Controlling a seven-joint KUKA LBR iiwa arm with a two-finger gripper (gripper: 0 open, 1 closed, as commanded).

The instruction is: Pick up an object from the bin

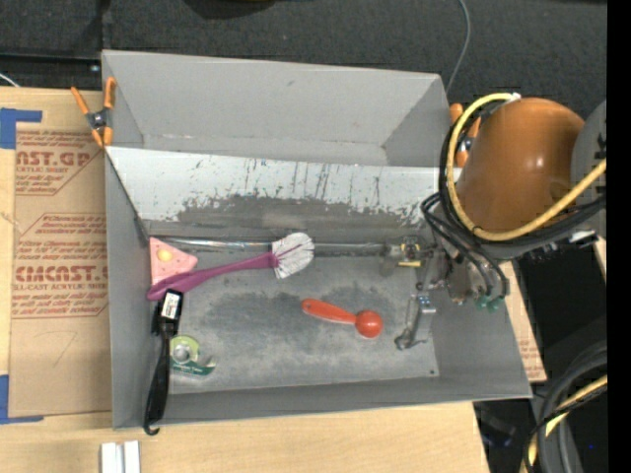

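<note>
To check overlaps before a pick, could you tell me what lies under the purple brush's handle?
A pink triangular piece sits under the left end of the purple brush; its lower edge is covered there.

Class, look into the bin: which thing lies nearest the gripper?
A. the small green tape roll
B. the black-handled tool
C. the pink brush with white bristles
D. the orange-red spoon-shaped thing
D: the orange-red spoon-shaped thing lies mid-bin with its round end just left of the gripper; the other three lie farther toward the bin's left side.

Robot lab bench: grey metal bin point(276, 116) on wooden tabletop point(296, 446), cabled arm point(461, 272) with orange cover point(513, 161).
</note>
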